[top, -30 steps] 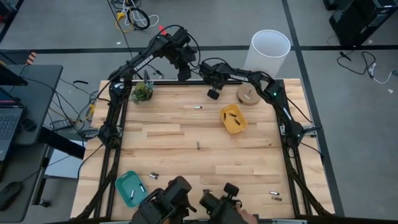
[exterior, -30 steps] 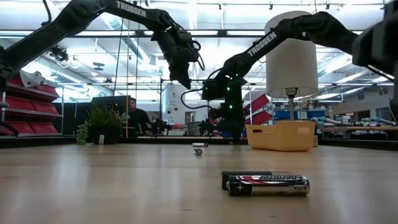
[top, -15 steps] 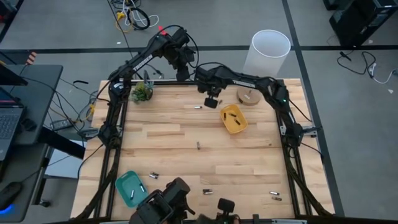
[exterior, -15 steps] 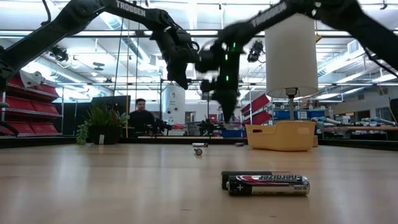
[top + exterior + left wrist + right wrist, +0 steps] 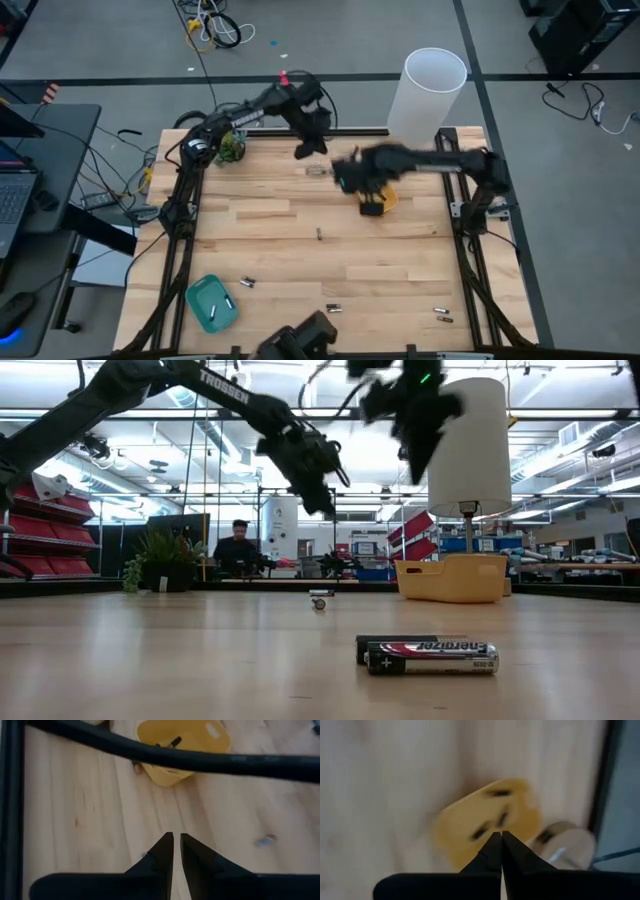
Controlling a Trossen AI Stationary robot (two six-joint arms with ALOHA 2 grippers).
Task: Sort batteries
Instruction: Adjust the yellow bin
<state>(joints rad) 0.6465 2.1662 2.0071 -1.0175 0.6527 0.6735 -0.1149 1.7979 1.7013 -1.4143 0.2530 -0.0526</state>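
The batteries lie scattered on the wooden table: a silvery one (image 5: 318, 172) near the far edge, one (image 5: 319, 235) mid-table, others (image 5: 334, 308) near the front, and two (image 5: 430, 656) close to the low camera. Dark batteries (image 5: 497, 792) lie in the yellow tray (image 5: 385, 200). A teal tray (image 5: 212, 302) at the front left holds a battery (image 5: 228, 302). My left gripper (image 5: 176, 836) hangs above the far part of the table, left of the yellow tray, shut to a thin slit with nothing in it. My right gripper (image 5: 499, 835) is shut, high over the yellow tray.
A tall white lamp (image 5: 435, 85) stands near the table's far edge, behind the yellow tray, and a small plant (image 5: 230, 148) at the far left. The lamp's round pale base (image 5: 560, 842) sits beside the yellow tray. Black frame rails run along both table sides. A person (image 5: 238, 545) sits far behind.
My right gripper has swung from the far edge toward the table's middle and risen, ending over the yellow tray, still shut. My left gripper has come down and toward the near edge, from beyond the far edge to over the table, and has rolled a little.
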